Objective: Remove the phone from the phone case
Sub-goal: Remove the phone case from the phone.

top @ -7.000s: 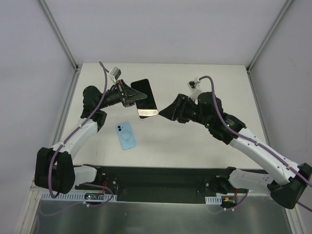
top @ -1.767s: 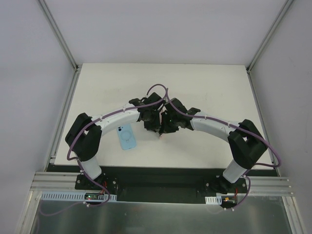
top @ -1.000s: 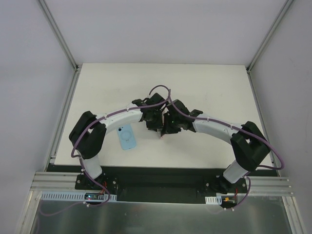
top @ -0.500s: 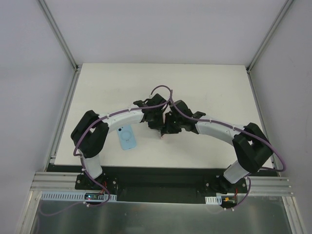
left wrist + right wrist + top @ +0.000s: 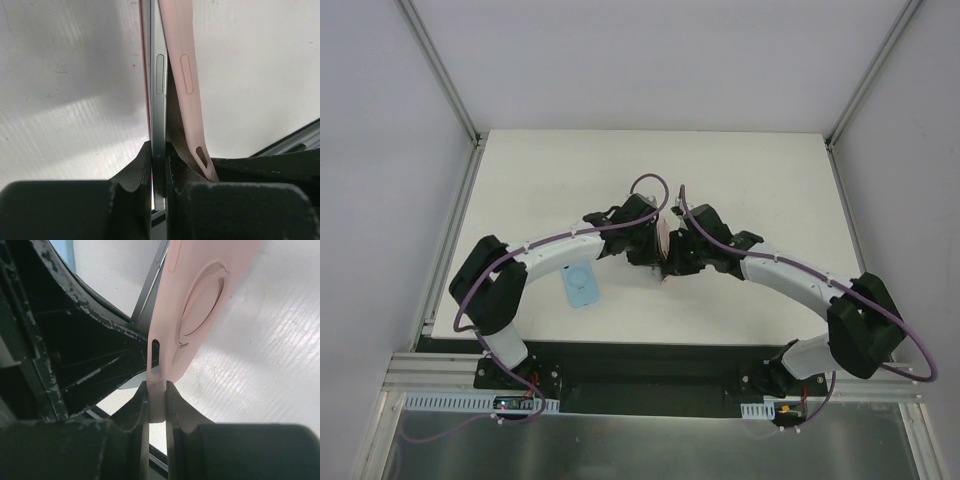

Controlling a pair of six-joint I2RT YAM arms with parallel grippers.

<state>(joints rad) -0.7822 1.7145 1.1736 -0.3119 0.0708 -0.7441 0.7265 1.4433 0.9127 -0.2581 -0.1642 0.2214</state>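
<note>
Both grippers meet over the middle of the table. The phone (image 5: 159, 95) stands on edge with its grey side and buttons toward the left wrist camera. My left gripper (image 5: 159, 150) (image 5: 654, 250) is shut on that edge. The pink phone case (image 5: 183, 80) (image 5: 200, 300) bends away from the phone on its right side, so a gap shows between them. My right gripper (image 5: 156, 390) (image 5: 673, 256) is shut on the case's rim beside a slot cutout. In the top view the arms hide most of the phone and case; only a pink sliver of the case (image 5: 664, 238) shows.
A light blue phone-shaped slab (image 5: 582, 285) with a round ring mark lies flat on the white table (image 5: 750, 180), left of the grippers and under the left arm. A black strip (image 5: 640, 355) runs along the table's near edge. Frame posts stand at the far corners.
My left gripper has closed onto the phone's edge. Both wrists have shifted slightly right and toward the near edge. The right gripper has closed on the pink case.
</note>
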